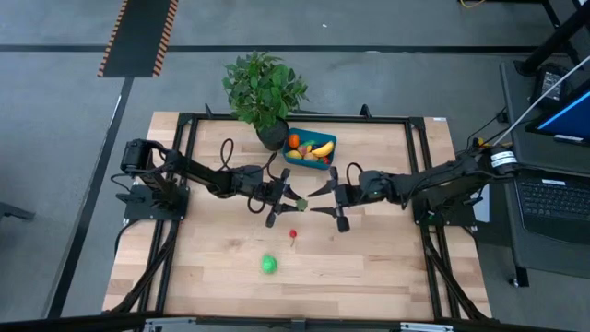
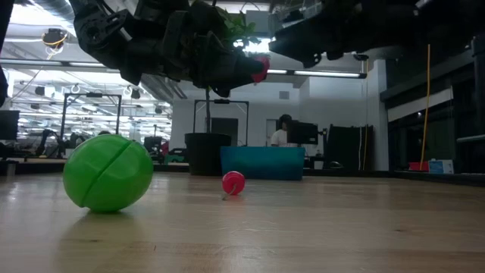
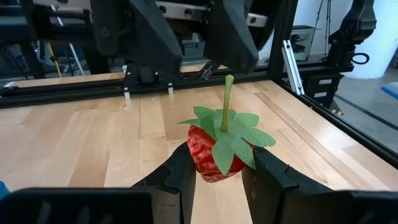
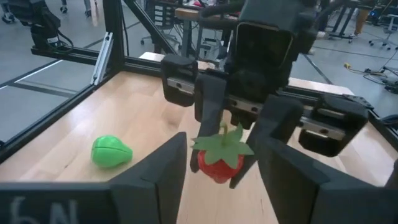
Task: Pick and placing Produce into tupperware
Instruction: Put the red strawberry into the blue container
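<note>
Above the desk [image 1: 369,267] centre, the left pincer [image 3: 217,177] is clamped on a red strawberry [image 3: 214,155] with green leaves. The right pincer [image 4: 221,165] faces it from three o'clock, fingers apart on either side of the fruit. The teal tupperware [image 1: 310,159] sits at twelve o'clock, holding several pieces; a green piece [image 1: 268,265] lies at six o'clock, a small red piece [image 1: 293,235] nearer the middle.

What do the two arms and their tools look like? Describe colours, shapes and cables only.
Both arms are black and slim, built of jointed segments. The left arm has a thin black cable looping above it; the right arm carries a pale band near its base. The left tool and right tool each end in two flat, blocky dark fingers.
</note>
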`<action>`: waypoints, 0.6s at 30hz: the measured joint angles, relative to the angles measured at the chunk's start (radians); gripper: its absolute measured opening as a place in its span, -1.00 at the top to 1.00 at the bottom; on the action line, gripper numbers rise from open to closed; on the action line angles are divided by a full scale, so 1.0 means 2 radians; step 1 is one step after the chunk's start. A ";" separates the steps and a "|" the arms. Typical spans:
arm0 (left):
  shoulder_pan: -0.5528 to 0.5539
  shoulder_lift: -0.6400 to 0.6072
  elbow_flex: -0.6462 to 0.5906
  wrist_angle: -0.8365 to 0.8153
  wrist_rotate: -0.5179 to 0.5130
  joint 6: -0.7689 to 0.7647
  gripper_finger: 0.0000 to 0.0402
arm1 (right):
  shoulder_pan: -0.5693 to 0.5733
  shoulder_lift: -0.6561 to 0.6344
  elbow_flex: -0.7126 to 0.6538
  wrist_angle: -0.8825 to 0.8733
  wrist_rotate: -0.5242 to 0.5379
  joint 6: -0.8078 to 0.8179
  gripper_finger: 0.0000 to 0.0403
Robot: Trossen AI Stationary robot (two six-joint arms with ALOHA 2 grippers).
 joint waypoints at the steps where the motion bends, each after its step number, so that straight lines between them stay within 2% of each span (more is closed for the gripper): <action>1: 0.000 0.000 0.000 0.001 0.000 0.002 0.51 | 0.000 0.005 0.005 -0.001 -0.001 0.000 0.06; 9: 0.000 0.000 0.000 -0.001 0.000 0.002 0.51 | 0.000 0.046 0.039 -0.001 -0.013 0.000 0.10; 18: 0.000 0.000 0.000 -0.002 0.000 0.002 0.51 | 0.000 0.054 0.042 0.001 -0.013 0.002 0.10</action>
